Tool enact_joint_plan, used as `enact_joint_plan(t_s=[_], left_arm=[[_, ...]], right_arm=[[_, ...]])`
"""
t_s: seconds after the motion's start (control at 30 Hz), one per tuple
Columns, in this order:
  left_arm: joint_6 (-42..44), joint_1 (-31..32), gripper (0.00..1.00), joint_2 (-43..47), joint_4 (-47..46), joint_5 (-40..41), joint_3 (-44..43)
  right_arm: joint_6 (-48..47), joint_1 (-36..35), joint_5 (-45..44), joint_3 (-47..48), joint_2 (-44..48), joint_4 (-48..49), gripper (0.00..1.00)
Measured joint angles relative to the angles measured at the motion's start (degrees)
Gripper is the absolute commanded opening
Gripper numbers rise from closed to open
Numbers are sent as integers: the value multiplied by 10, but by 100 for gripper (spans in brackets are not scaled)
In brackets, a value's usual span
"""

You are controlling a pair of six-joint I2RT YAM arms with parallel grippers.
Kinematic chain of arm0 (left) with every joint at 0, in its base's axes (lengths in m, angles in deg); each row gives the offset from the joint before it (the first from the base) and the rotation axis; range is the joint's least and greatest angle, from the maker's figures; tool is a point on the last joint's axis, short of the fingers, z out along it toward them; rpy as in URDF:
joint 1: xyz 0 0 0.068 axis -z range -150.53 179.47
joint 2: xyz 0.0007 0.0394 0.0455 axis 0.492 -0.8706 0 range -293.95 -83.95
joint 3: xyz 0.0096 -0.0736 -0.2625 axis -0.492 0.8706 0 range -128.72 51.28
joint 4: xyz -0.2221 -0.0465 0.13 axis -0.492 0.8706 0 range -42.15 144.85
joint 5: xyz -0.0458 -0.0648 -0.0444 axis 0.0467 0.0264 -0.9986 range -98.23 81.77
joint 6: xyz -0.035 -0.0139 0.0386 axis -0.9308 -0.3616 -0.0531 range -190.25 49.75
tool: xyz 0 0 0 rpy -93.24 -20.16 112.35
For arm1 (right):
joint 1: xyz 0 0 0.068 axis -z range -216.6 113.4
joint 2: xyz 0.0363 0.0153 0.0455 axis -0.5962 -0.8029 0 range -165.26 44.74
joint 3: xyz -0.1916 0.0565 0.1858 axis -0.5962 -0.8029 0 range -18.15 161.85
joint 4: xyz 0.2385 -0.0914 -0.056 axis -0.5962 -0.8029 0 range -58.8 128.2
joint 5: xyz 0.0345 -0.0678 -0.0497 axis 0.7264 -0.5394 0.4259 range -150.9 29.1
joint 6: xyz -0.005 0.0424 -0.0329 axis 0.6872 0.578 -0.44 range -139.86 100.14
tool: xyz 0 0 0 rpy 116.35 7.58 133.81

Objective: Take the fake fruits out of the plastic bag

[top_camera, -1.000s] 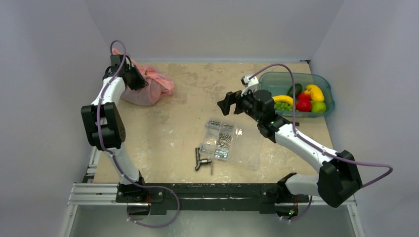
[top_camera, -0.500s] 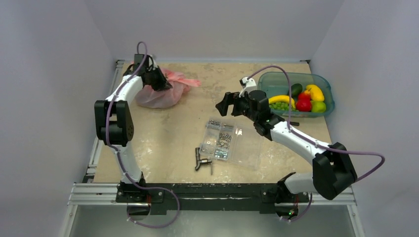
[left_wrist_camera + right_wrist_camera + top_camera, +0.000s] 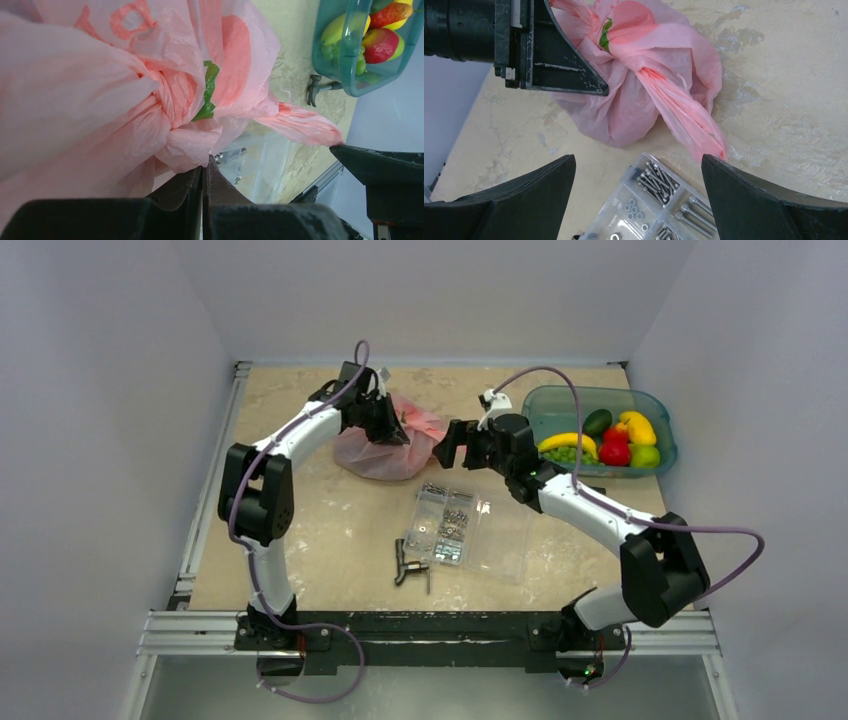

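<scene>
Pink knotted plastic bag point(image 3: 380, 458), contents hidden, is clamped by left gripper point(image 3: 392, 430); right gripper point(image 3: 447, 444) is spread wide beside it.

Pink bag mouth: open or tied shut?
Tied shut. The bag has its handles twisted into a knot on top, the left gripper clamped on plastic beside it; no opening shows, contents hidden.
</scene>
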Motion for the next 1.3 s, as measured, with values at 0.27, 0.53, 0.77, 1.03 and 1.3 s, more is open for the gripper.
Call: enact_joint_plan(t_s=[0.27,0.53,0.77,1.03,1.3], left_arm=[[-26,-5,0,27,-5,-6,15],[-52,-9,27,37,-7,-23,37],[-3,-26,75,83,15,-3,33],[57,-30,64,113,37,39,-1],[86,-30,43,54,52,43,-30]], right_arm=[[2,0,-16,107,-78,-54,99],[-2,0,-27,272,-181,-111,92],[7,-2,3,336,-250,-123,78],[23,-11,36,389,-332,-130,62],[28,-12,35,411,-338,-133,63]])
